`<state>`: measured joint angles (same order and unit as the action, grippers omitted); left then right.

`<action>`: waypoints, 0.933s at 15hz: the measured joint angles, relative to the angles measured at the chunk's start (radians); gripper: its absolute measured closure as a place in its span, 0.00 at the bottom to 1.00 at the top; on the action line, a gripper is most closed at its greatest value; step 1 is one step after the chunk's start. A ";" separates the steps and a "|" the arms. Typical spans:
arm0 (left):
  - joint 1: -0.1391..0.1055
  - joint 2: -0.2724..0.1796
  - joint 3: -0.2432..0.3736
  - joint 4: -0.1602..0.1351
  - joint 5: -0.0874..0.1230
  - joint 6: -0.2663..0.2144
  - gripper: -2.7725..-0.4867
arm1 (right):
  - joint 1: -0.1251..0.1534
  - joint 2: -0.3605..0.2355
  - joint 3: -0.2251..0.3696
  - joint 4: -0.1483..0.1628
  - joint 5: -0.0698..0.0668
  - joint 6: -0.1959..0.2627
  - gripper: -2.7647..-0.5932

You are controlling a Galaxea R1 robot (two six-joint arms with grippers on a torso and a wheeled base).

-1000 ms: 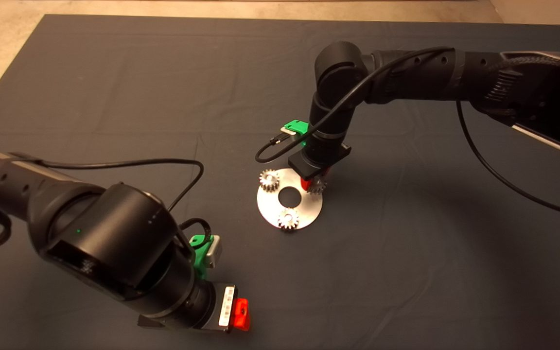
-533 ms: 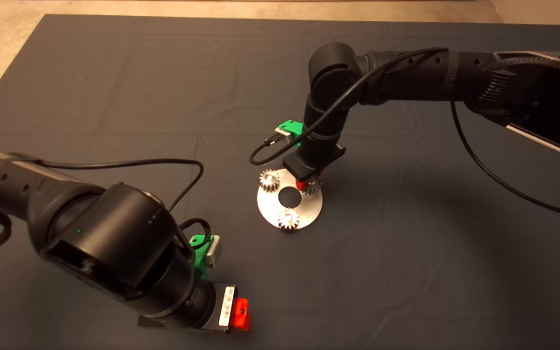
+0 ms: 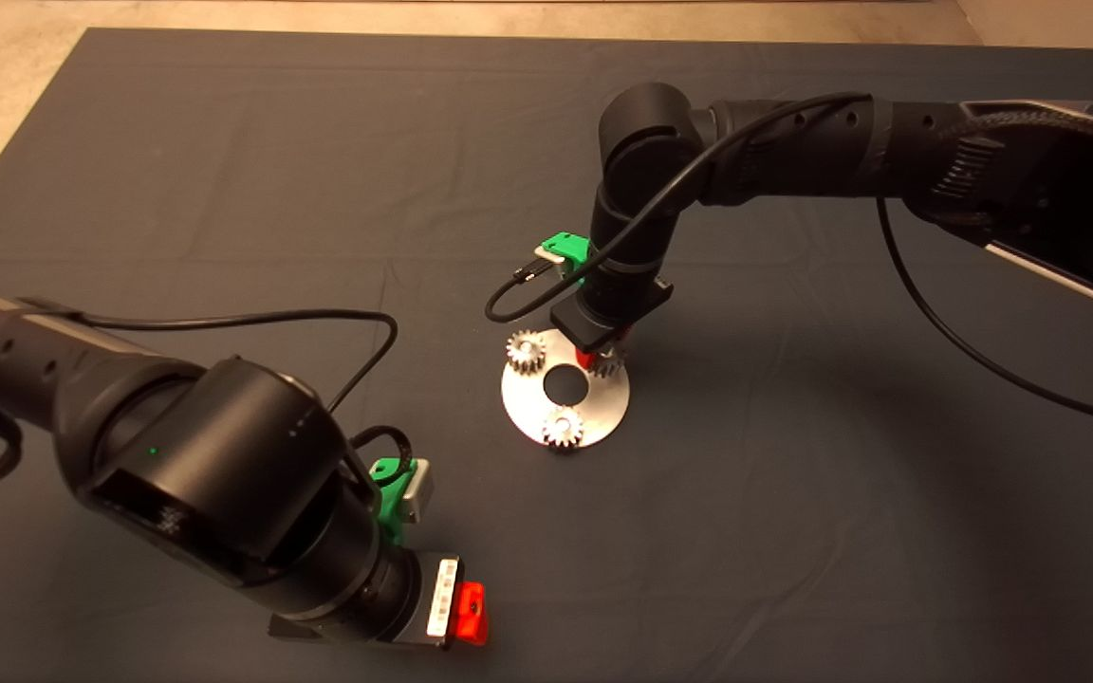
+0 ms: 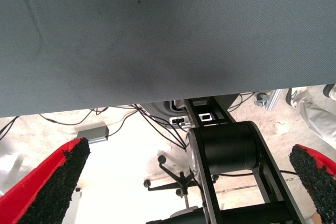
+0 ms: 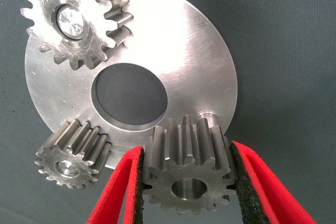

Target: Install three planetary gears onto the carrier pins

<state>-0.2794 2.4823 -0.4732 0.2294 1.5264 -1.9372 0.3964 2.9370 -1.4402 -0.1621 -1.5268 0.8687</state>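
Third gear held just short of the last free pin.

The right gripper [image 5: 186, 182] is clamped on a small silvery-grey toothed spur gear [image 5: 189, 174], its bore empty; the bare short silver peg [image 5: 206, 115] stands just beyond its fingertips on the flat round silver disc [image 5: 178, 51]. Two matching gears [image 5: 71, 19] [image 5: 71, 160] already sit on their pegs. Next, I judge: centre the bore over the peg, then lower. The left gripper [image 4: 184, 182] waits wide open, well apart.
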 joint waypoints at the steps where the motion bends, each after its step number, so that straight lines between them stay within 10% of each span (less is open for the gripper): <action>1: 0.000 0.000 0.000 0.000 0.000 0.000 0.01 | 0.000 0.000 0.000 -0.002 0.000 0.000 0.83; 14: 0.000 0.000 0.000 0.000 0.000 0.000 0.01 | 0.000 -0.003 -0.003 -0.041 0.000 -0.004 0.83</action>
<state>-0.2794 2.4823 -0.4732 0.2293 1.5264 -1.9372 0.3964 2.9345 -1.4436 -0.2034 -1.5264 0.8645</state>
